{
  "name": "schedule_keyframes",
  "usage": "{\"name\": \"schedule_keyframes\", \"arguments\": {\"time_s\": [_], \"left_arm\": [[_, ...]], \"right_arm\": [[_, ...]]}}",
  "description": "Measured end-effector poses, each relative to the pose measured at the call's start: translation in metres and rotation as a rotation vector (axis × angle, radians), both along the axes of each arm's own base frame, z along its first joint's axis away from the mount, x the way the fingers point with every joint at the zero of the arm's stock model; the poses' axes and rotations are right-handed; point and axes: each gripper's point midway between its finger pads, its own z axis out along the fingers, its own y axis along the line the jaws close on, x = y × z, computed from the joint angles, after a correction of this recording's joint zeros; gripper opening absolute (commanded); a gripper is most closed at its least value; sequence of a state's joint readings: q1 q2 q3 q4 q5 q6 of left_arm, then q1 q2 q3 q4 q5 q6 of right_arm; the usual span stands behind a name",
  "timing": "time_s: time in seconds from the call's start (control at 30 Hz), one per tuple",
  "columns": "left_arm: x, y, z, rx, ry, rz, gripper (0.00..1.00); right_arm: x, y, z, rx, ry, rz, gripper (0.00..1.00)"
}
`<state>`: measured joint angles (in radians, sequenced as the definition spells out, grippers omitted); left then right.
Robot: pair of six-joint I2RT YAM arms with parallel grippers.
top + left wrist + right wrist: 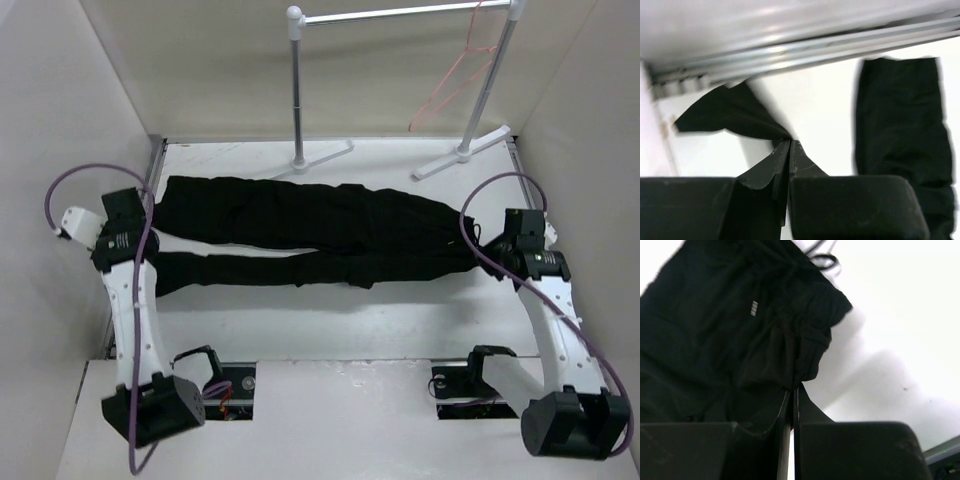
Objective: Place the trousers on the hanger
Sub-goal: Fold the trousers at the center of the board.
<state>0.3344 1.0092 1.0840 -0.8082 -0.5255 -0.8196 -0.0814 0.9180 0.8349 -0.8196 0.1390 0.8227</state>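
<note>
The black trousers (320, 230) lie flat across the table, legs to the left and waist to the right. My left gripper (148, 212) is at the leg ends. In the left wrist view it (791, 142) is shut on a lifted corner of black fabric (730, 112), and the other leg (900, 125) lies flat to the right. At the waist end my right gripper (484, 246) is shut on the bunched waistband (810, 340), near the white label (754, 308) and drawstring (822, 260). The pink-red hanger (455, 75) hangs on the rail at the back right.
A white and metal clothes rail (400, 15) stands at the back on two posts with feet (320, 158) on the table. White walls close in left, right and back. A metal strip (805, 45) runs along the table's left edge.
</note>
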Motion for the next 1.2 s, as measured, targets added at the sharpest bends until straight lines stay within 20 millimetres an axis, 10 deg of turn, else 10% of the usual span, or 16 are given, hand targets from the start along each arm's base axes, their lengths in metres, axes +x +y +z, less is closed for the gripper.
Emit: {"name": "schedule_keyframes", "arguments": {"time_s": [0.27,0.53,0.7,0.93,1.0,1.1,1.2], "left_arm": [[0.131,0.009,0.012,0.027,0.032,-0.11,0.0],[0.29,0.009,-0.016,0.089,0.07,-0.26,0.04],[0.351,0.021,-0.056,0.123,0.101,-0.3,0.49],[0.325,0.031,-0.103,0.061,0.216,-0.308,0.56],[0.294,0.027,-0.109,0.028,0.25,-0.303,0.56],[0.236,0.013,-0.11,-0.045,0.252,-0.282,0.56],[0.186,-0.008,-0.108,-0.14,0.172,-0.257,0.58]], "right_arm": [[0.066,0.004,0.015,0.031,0.019,0.036,0.01],[0.196,0.004,0.019,0.064,0.003,0.07,0.03],[0.273,-0.008,-0.007,0.042,0.013,0.058,0.48],[0.295,-0.014,-0.029,0.023,0.045,0.063,0.69],[0.281,-0.012,-0.021,0.011,0.026,0.068,0.58],[0.234,-0.001,-0.007,0.007,-0.002,0.082,0.17],[0.185,0.017,0.003,0.035,-0.046,0.096,0.14]]}}
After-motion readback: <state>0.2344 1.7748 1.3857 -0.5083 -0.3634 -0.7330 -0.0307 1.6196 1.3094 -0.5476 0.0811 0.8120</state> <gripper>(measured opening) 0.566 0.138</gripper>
